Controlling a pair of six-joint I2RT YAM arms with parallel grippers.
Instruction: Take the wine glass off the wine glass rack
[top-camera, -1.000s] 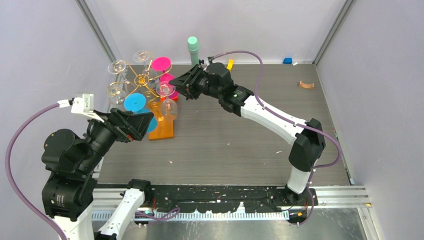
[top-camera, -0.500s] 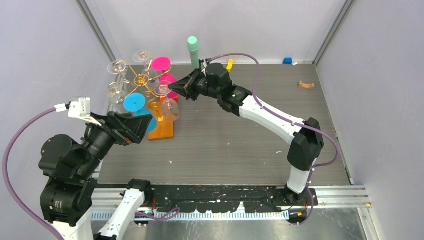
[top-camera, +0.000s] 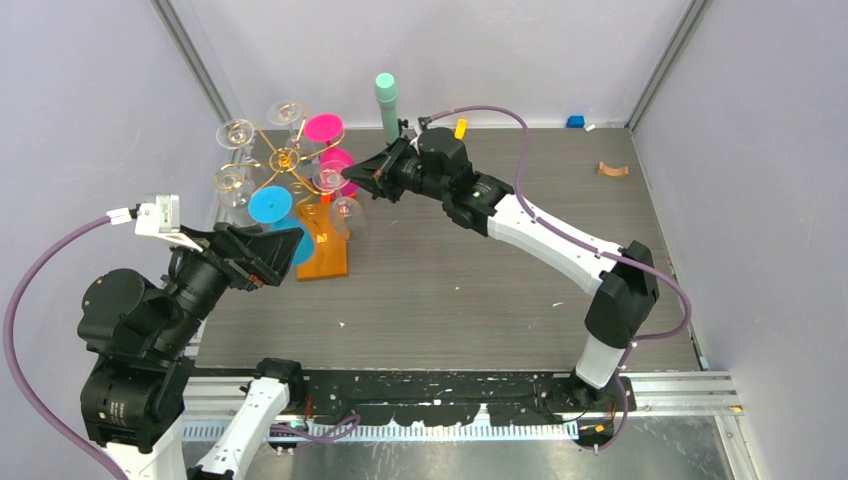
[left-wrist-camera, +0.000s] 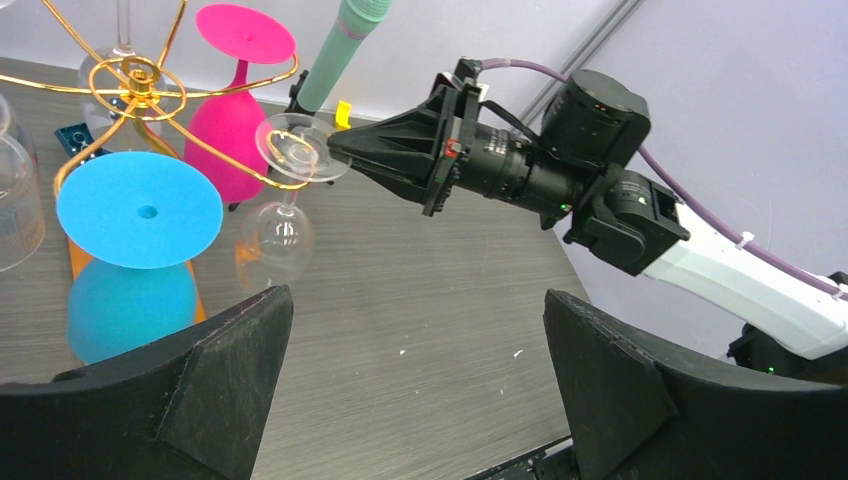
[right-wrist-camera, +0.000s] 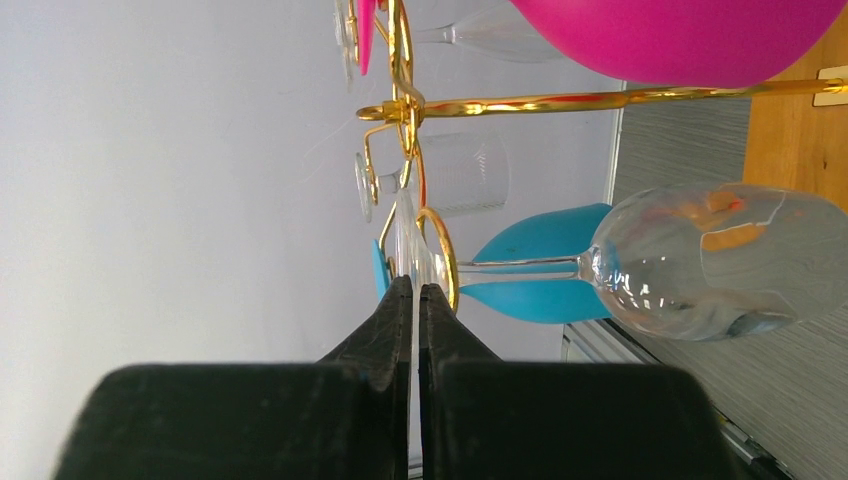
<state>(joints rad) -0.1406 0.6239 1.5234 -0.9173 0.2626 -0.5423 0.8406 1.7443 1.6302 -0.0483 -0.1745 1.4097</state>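
Note:
The gold wire wine glass rack (top-camera: 285, 158) stands on its orange wooden base (top-camera: 325, 255) at the back left. A clear wine glass (top-camera: 346, 216) hangs upside down from its right scroll arm. My right gripper (top-camera: 350, 177) is shut on the thin round foot of this glass (left-wrist-camera: 295, 148), at the arm's outer end. In the right wrist view the fingers (right-wrist-camera: 400, 310) pinch the foot's edge, and the bowl (right-wrist-camera: 700, 260) hangs beside the gold loop (right-wrist-camera: 440, 250). My left gripper (top-camera: 285, 250) is open and empty, near the blue glass (left-wrist-camera: 140, 210).
A pink glass, a blue glass (top-camera: 270, 205) and other clear glasses (top-camera: 237, 133) hang on the same rack. A mint-green cylinder (top-camera: 386, 98) stands behind my right gripper. A small blue block (top-camera: 575, 121) and a brown clip (top-camera: 612, 169) lie far right.
My right gripper shut on the clear glass's foot. The glass bowl swung slightly right. My left arm barely moved.

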